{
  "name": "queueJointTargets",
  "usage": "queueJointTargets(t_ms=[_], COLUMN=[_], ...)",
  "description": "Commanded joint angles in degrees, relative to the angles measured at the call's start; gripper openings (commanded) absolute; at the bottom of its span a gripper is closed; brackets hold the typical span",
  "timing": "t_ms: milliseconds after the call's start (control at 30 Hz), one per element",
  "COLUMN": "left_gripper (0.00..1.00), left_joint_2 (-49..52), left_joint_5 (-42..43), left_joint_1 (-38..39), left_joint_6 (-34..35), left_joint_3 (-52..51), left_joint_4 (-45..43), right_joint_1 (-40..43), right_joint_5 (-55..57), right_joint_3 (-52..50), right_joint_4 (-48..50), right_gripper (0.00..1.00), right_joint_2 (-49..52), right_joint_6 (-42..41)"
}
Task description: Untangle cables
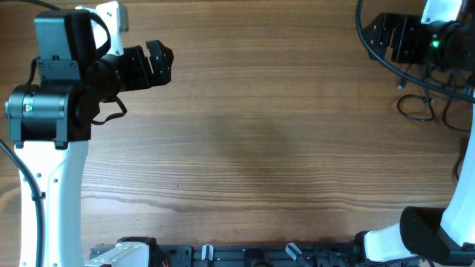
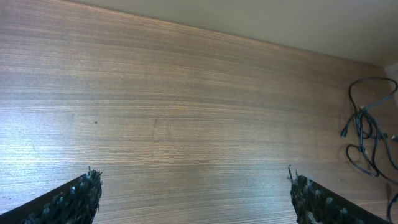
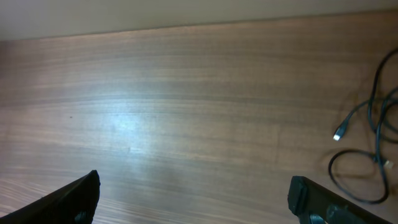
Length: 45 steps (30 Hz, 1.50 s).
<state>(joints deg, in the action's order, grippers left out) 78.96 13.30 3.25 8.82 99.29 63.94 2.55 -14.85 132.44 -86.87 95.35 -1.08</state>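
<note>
Your cables [image 1: 429, 104] lie bunched at the right edge of the bench [image 1: 260, 148], beside the right hand [image 1: 384, 37]. It and the left hand [image 1: 165, 62] are both released, well apart.

Thin black flexible cables [image 1: 401, 110]: bundle partly hidden beneath the white-and-black right arm [image 1: 453, 44]; strands run off the right edge in both wrist views. Crossings too fine to resolve. Left tool [image 2: 193, 176], right tool [image 3: 194, 180]: fingers cropped at bottom edge.
</note>
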Motion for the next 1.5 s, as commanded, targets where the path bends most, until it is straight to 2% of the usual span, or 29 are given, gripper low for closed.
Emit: queueJointTargets(t_ms=[0,67,200,267,300,500,667,867,1133,1467], left_gripper=[1.0,1.0,1.0,1.0,1.0,1.0,1.0,1.0,1.0,1.0], left_joint_2=[-0.09,-0.09,-0.09,-0.09,-0.09,-0.09,-0.11,-0.09,-0.09,-0.09], left_joint_5=[-0.55,-0.55,-0.57,-0.55,-0.55,-0.57,-0.55,-0.55,-0.55,-0.55], left_joint_1=[0.02,0.02,0.02,0.02,0.02,0.02,0.02,0.02,0.02,0.02], left_joint_6=[-1.11,-1.11,-1.11,-1.11,-1.11,-1.11,-1.11,-1.11,-1.11,-1.11], left_joint_3=[0.31,0.31,0.31,0.31,0.31,0.31,0.31,0.31,0.31,0.31], left_joint_4=[0.0,0.0,0.0,0.0,0.0,0.0,0.0,0.0,0.0,0.0], right_joint_1=[-0.24,-0.31,-0.46,-0.52,-0.52,-0.5,-0.5,-0.52,-1.81,-5.01], right_joint_5=[1.09,1.09,1.03,0.72,0.66,-0.26,-0.5,-0.66,-0.66,-0.2], right_joint_3=[-0.85,-3.19,-18.47,-28.33,-38.49,-68.74,-96.04,-114.09,-129.96,-132.15], right_joint_4=[3.5,6.95,19.52,26.8,34.6,58.01,78.75,87.86,97.18,88.13], right_gripper=[1.0,1.0,1.0,1.0,1.0,1.0,1.0,1.0,1.0,1.0], right_joint_2=[-2.38,-4.17,-12.24,-17.42,-22.91,-41.16,-60.11,-75.71,-88.85,-95.23], right_joint_6=[4.85,6.38,7.06,6.99,7.08,6.95,6.86,4.96,3.85,3.63])
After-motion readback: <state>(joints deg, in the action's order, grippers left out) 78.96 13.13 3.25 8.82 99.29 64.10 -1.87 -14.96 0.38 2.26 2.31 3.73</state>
